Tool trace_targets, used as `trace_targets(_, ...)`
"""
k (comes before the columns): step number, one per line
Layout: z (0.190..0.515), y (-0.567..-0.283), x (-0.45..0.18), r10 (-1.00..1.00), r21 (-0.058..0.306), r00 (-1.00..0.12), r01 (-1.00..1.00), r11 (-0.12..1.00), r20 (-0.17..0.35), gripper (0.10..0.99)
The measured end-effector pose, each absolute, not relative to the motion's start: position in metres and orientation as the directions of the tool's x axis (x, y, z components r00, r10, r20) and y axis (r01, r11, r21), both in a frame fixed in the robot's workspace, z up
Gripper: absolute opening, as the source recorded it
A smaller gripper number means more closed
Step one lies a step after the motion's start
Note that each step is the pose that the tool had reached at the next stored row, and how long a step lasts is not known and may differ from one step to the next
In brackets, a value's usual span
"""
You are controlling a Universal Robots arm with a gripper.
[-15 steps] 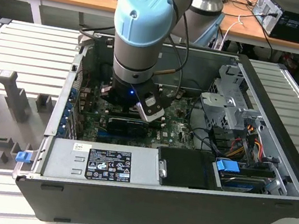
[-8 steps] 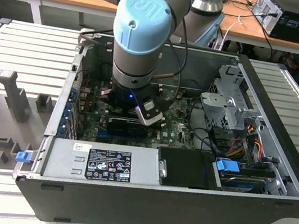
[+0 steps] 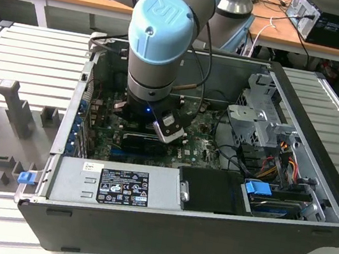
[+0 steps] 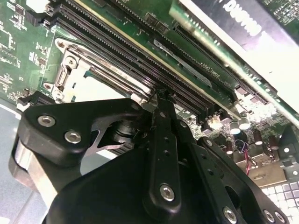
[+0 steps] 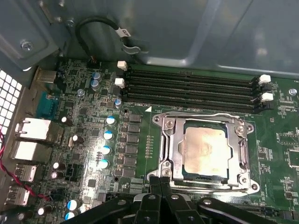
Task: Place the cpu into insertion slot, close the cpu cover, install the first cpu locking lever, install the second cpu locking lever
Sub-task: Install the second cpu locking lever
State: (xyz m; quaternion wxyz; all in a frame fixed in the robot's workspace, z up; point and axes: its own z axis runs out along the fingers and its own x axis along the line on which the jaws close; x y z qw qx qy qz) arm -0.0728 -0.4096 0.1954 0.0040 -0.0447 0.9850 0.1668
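In the first wrist view the cpu [image 5: 205, 149] lies flat in the insertion slot [image 5: 246, 185] on the green board, its silver-beige top showing through the window of the cpu cover [image 5: 175, 144], which is down over it. Thin wire levers [image 5: 201, 114] run along the frame's sides. My gripper [image 5: 161, 176] is shut, its fingertips pressed together right at the socket's corner; whether they touch a lever is hidden. In the second wrist view my gripper [image 4: 161, 95] hangs beside the socket frame [image 4: 70, 70]. From the exterior view my gripper [image 3: 170, 130] is low inside the computer case.
Long black memory slots [image 5: 191, 88] run just beyond the socket. Capacitors [image 5: 108, 135] and rear ports [image 5: 32, 128] stand on the board's other side. The power supply [image 3: 118, 186], a drive cage [image 3: 261, 116] and cables [image 3: 282, 151] crowd the case. A black card [image 4: 243, 28] lies near.
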Motion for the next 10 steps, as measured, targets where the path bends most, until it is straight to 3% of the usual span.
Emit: trace_targets(10, 0.1923, -0.4023, -0.0776, -0.087, 0.335, -0.996, -0.09, 0.938, -0.023, 0.106)
